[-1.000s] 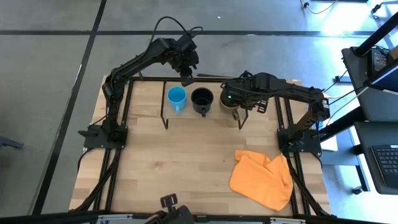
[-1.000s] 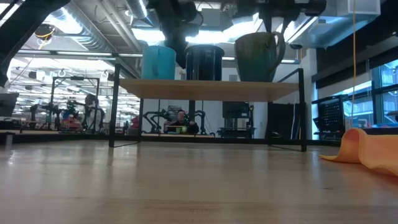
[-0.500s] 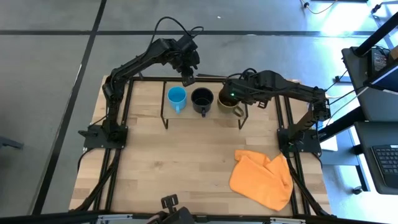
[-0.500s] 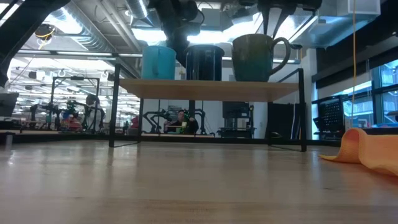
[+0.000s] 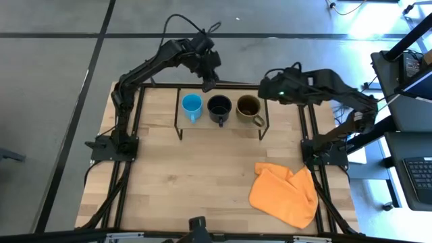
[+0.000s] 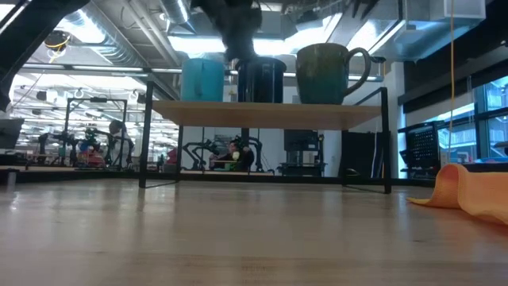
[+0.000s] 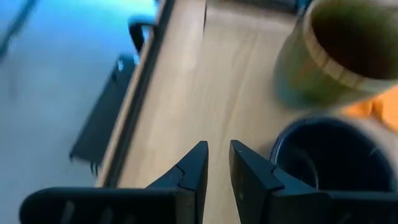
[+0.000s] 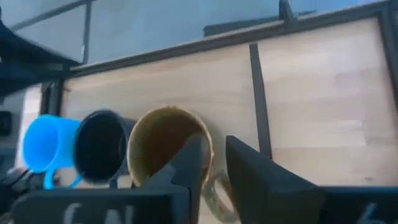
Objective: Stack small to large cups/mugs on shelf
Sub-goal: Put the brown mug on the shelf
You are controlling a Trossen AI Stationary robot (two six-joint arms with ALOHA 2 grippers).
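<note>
Three mugs stand in a row on the shelf (image 5: 202,125) on their bases: the small light blue mug (image 5: 192,104), the black mug (image 5: 219,106) and the olive-brown mug (image 5: 249,107), whose handle points to the table's right (image 6: 362,63). My left gripper (image 5: 209,84) hovers over the shelf's far edge behind the black mug (image 7: 323,158), its fingers a narrow gap apart. My right gripper (image 5: 265,90) hangs above and beyond the olive-brown mug (image 8: 165,146), also with a narrow gap, touching nothing.
A crumpled orange cloth (image 5: 283,192) lies on the tabletop near its right near corner. The shelf's black legs (image 6: 386,139) stand on the table's far half. Bare wood stretches between the shelf and the near edge. A person sits far off in the room (image 6: 234,155).
My right gripper has come off the olive-brown mug and moved up and toward the table's far right. The mug now stands free on the shelf, handle to the right. My left gripper has shifted slightly to the right above the shelf's far edge.
</note>
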